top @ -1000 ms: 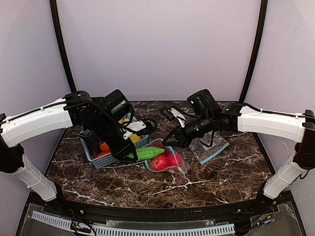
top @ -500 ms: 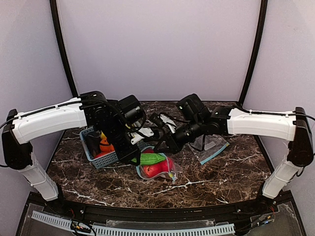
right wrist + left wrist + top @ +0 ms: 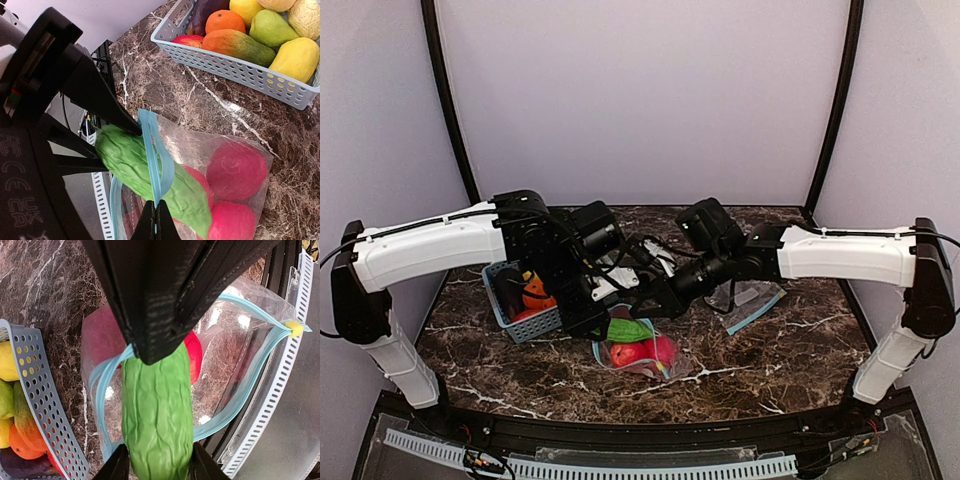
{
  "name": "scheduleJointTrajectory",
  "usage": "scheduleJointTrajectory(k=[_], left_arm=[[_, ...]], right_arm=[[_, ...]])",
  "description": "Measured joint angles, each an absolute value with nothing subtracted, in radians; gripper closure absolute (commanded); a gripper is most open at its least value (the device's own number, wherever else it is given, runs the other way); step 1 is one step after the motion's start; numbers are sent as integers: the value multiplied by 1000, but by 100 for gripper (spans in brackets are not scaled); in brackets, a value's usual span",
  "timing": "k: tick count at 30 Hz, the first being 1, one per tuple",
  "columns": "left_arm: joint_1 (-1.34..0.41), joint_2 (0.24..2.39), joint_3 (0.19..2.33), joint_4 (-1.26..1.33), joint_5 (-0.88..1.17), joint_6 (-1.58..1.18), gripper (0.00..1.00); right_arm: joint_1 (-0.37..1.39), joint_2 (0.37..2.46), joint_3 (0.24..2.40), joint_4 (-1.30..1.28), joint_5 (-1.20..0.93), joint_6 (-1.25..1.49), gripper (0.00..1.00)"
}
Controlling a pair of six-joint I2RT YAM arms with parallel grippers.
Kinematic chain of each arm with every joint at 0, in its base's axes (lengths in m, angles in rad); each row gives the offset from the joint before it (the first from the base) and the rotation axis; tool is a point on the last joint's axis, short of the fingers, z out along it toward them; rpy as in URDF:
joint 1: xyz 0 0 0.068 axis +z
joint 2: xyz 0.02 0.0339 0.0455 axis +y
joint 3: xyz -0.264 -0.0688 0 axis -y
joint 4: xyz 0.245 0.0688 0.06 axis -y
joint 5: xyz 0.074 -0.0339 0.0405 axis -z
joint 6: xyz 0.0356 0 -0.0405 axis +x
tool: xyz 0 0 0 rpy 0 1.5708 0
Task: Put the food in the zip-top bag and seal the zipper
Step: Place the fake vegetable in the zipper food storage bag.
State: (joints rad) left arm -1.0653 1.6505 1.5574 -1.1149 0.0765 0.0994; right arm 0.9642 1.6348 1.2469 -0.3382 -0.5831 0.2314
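Top external view: left gripper (image 3: pixel 608 322) is seen clamped on a long green vegetable (image 3: pixel 628 328), low at the mouth of the zip-top bag (image 3: pixel 675 362). The bag is laid on the marble table (image 3: pixel 500 370), just right of the blue basket (image 3: pixel 530 325). A second bag (image 3: pixel 752 303) is seen further right, apart.

Left wrist view: the vegetable (image 3: pixel 157 415) is pressed on both sides by the fingers (image 3: pixel 119 467). The zipper (image 3: pixel 107 372) is parted, and a yellow tab (image 3: pixel 295 329) is noted at its corner.

Right wrist view: right gripper (image 3: pixel 156 220) is closed, with one lip of the zipper (image 3: pixel 152 150) pinched and lifted. The vegetable's far end (image 3: pixel 190 200) is lodged inside the bag, and red fruits (image 3: pixel 235 165) are seen at the bag bottom. Other fruit is left in the basket (image 3: pixel 240 70).
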Motion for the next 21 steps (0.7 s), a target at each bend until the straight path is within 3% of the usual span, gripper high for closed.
scheduleJointTrajectory(k=[9,13,17,21], left_arm=[[-1066,1643,1532,-1053,19,109,40],[-1070,1617,1489,-995,-12,97,23],[-1070,1542,1432,-925,-36,65,11],[-1048,1422,1363,-844,-51,-31,8]], right_arm=[[952,1635,1224,-295,-583,292,100],[945,1635,1209,-261,-585,317,100],[937,1635,1190,-231,-591,334,100],[937,1634,1184,-210,-598,347,100]])
